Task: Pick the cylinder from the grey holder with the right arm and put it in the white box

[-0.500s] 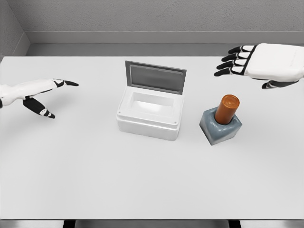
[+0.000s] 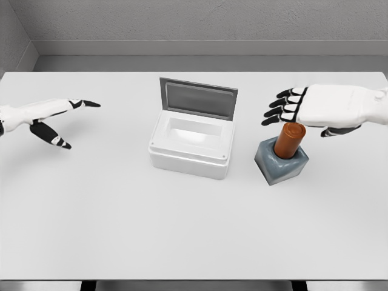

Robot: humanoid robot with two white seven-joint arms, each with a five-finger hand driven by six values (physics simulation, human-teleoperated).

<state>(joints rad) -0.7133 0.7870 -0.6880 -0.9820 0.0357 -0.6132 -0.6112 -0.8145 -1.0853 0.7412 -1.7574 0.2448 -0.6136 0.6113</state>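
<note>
An orange-brown cylinder (image 2: pixel 288 141) stands tilted in the grey holder (image 2: pixel 280 162) on the right half of the white table (image 2: pixel 182 224). My right hand (image 2: pixel 300 115) hovers just above and behind the cylinder's top, fingers spread and pointing left, holding nothing. The white box (image 2: pixel 192 142) sits left of the holder with its grey lid (image 2: pixel 197 99) standing open at the back. Over the table's left side hangs my left hand (image 2: pixel 57 121), open and apart from everything.
A grey wall runs behind the table's far edge. The table's front edge (image 2: pixel 194 280) lies near the bottom of the picture.
My right hand has come down and slightly left, from well above the cylinder to just over its top. The left hand has barely shifted.
</note>
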